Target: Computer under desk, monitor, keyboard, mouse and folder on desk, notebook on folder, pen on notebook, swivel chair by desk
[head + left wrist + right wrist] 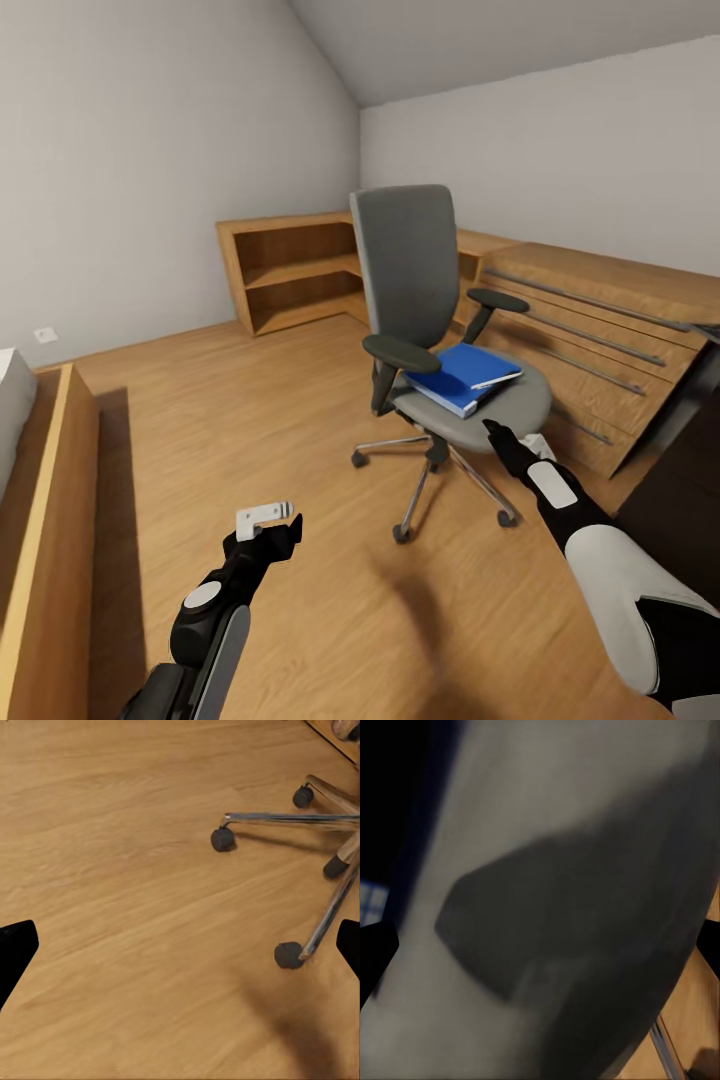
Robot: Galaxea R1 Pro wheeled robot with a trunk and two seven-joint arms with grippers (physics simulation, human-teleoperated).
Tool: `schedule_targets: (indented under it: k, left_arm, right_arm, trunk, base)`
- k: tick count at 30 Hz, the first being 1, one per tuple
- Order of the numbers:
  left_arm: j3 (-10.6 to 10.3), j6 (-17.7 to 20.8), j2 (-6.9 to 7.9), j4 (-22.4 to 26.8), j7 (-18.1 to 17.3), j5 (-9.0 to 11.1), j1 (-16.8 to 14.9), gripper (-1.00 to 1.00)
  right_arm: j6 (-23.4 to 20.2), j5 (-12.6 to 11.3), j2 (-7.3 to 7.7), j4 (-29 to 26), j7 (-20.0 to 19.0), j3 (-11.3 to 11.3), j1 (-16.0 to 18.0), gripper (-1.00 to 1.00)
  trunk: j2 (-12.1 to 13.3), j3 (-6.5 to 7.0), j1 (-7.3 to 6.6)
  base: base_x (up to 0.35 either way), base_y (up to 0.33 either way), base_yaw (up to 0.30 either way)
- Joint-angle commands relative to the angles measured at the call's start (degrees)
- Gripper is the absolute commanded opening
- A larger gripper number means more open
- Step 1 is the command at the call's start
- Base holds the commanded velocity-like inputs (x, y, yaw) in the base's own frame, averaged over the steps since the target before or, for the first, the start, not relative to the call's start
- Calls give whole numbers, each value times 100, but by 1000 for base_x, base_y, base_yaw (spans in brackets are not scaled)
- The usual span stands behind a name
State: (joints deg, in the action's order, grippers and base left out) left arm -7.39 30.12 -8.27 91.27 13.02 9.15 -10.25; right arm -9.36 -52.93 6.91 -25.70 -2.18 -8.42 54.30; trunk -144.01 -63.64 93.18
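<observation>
Oak flooring (250, 420) runs under a sloped grey ceiling, with low wooden shelving (290, 265) against the far wall. Mid-floor stands the chair (410, 270), well apart from the black tabletop (690, 430), whose corner shows at the right edge. On the grey seat (555, 907) lies the blue folder (465, 375), angled, one corner reaching toward the seat's front. That is why the right end effector (497, 437) is at the seat's front rim, just short of the folder: probably lining up to lift it across to the tabletop. Its wrist view shows dark fingertips (375, 952) set wide at the frame's edges with only seat between, so it is released and empty. The left end effector (268, 522) hangs low over bare floor near the chrome base (300, 817), likewise spread and carrying nothing, seemingly parked out of the way.
</observation>
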Motion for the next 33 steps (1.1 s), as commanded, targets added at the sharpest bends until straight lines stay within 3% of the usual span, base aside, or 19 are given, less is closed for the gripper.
schedule_targets:
  k: [1,22,33]
  left_arm:
    - [-8,20,1,5,52,61,-3,100]
    - [-7,37,1,2,52,66,-3,100]
    - [-8,53,1,-38,52,62,-3,100]
  right_arm:
    - [-35,-77,-5,-14,-45,-26,6,100]
    - [-31,-77,-18,-5,-46,-19,-3,100]
    - [-31,-77,-14,-5,-48,-20,-7,100]
  trunk:
    - [-2,-4,2]
    - [-2,-4,2]
    - [-2,-4,2]
  base:
    - [316,0,0]
    - [312,47,0]
    - [3,7,0]
